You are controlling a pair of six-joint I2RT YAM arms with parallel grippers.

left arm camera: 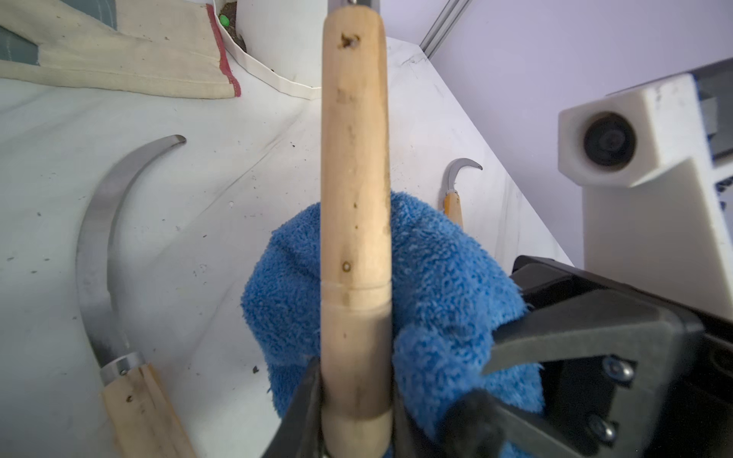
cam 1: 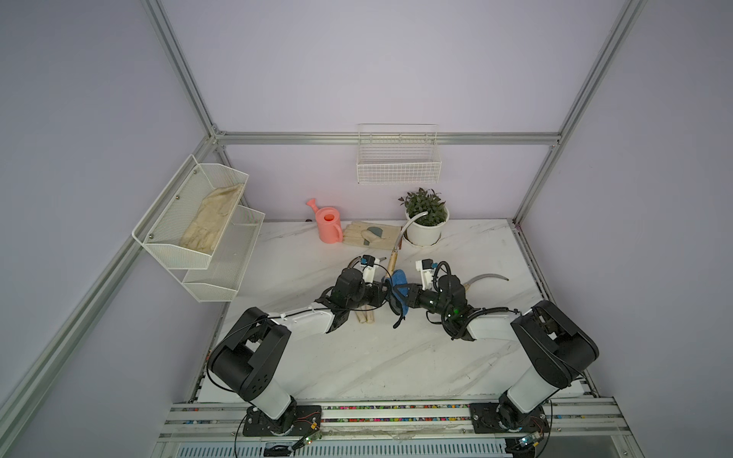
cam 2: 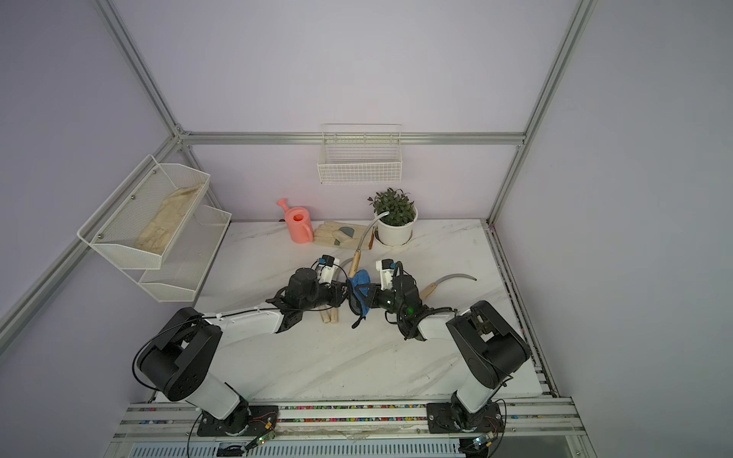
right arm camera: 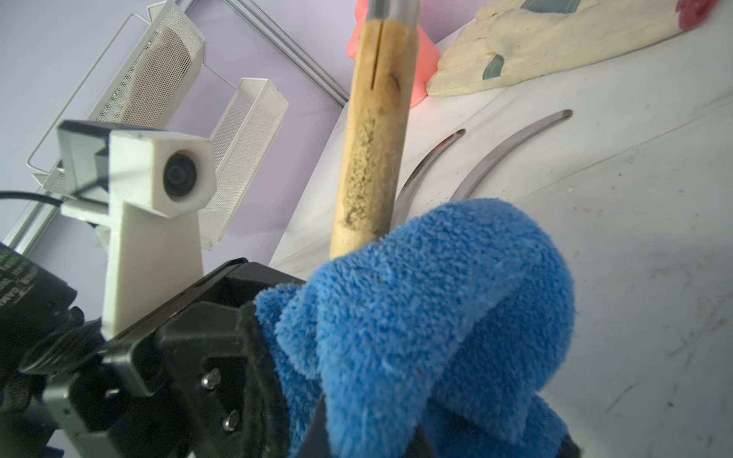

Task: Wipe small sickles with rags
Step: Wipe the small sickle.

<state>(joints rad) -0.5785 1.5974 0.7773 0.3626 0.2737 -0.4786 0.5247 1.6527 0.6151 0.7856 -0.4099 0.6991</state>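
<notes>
Blue rag [left arm camera: 436, 277], clamped in the right hand [left arm camera: 476, 386], pressed against the wooden handle of the sickle [left arm camera: 353, 178], which the left hand [left arm camera: 355, 400] gripped above the surface [cam 1: 357, 357]. Wiping was judged early: the blade looked untouched, and three further sickles [cam 1: 486, 278] lay on the surface, seemingly pending.

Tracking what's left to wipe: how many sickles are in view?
4 small sickles, grey curved blades on pale wooden handles: one in the left gripper; one lying beside the right arm; two side by side beneath the left arm, partly hidden.
</notes>
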